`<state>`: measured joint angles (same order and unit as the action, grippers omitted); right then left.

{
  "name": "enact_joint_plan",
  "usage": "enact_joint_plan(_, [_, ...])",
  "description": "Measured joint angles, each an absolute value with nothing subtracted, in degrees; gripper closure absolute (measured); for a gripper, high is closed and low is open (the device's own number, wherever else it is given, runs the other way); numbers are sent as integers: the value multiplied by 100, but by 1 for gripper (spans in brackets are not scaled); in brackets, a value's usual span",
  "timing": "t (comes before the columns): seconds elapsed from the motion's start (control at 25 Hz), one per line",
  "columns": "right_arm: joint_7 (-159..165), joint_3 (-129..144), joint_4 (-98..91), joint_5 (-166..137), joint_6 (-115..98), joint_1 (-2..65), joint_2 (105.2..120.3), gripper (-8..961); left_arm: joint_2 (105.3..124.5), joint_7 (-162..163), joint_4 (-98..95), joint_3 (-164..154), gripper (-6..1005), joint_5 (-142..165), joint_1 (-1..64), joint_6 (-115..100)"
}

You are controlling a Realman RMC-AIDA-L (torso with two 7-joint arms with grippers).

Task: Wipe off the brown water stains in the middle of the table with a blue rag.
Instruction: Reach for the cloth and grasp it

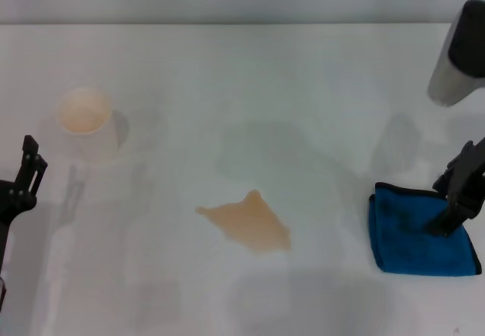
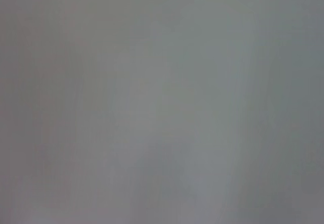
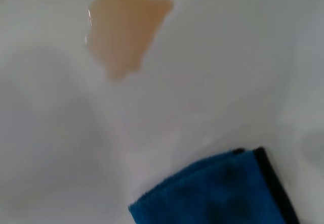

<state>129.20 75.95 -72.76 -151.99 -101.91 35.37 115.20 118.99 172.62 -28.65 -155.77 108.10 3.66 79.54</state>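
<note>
At far left of table (image 1: 318,70): left tool (image 1: 29,171) idle, grip state unreadable. Beside it, cup (image 1: 85,120). Mid-table: brown stain (image 1: 246,222), unwiped. At right: blue rag (image 1: 413,233) lying flat, right tool (image 1: 455,199) over its edge, grip unclear. Risk: shallow pinch on one layer could unfold or drop rag short of stain.

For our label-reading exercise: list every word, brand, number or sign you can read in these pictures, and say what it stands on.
None can be read.
Cup: plain, no print.
Blue rag: no tag or lettering shows.
Table: bare white, apart from the brown stain.
Right gripper, over the rag: no marking shows.
Left gripper, at the table's left edge: no marking shows.
Left wrist view: a blank grey surface, no text.
</note>
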Motion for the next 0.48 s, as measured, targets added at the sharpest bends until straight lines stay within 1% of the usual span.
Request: enact_joint_plan(0.48, [13159,8686,-7124,-15332,-9625,3451,11550,163,11910,17262,-2865,-15565,137,10778,443,7954])
